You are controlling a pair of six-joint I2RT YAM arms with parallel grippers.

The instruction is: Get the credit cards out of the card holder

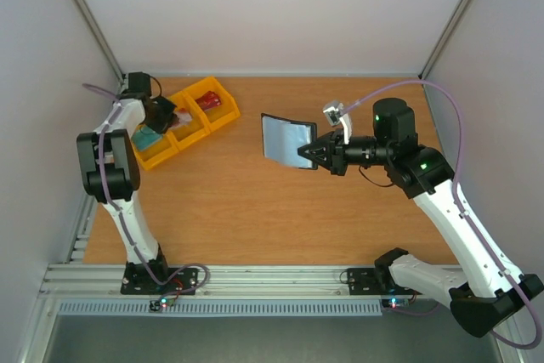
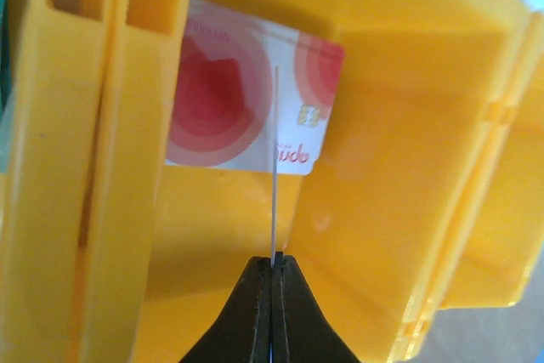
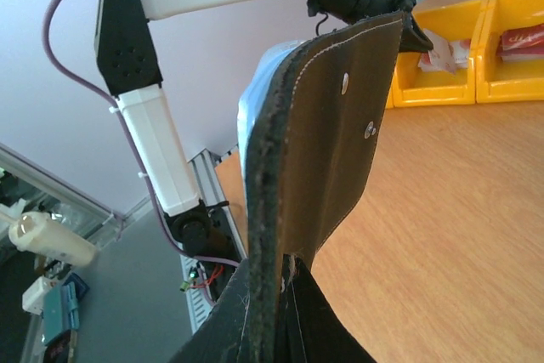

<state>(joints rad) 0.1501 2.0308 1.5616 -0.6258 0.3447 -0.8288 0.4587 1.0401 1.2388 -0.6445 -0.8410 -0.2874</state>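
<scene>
Seen from above, my left gripper [image 1: 163,113] reaches into the middle yellow bin [image 1: 194,129]. In its wrist view the left gripper [image 2: 276,259] is shut on a thin credit card [image 2: 276,176], seen edge-on as a white line. Behind it, a red and white credit card [image 2: 242,95] lies against the bin's floor [image 2: 399,142]. My right gripper [image 1: 308,155] is shut on the black card holder [image 1: 286,138], which it holds open in the air with the grey-blue lining up. From the right wrist, the card holder [image 3: 327,125] stands between the jaws of the right gripper [image 3: 289,274].
Three yellow bins stand in a row at the back left. The right bin [image 1: 217,108] holds a red item [image 1: 211,101]; the left bin [image 1: 155,152] holds something teal [image 1: 148,138]. The bins [image 3: 433,82] also show in the right wrist view.
</scene>
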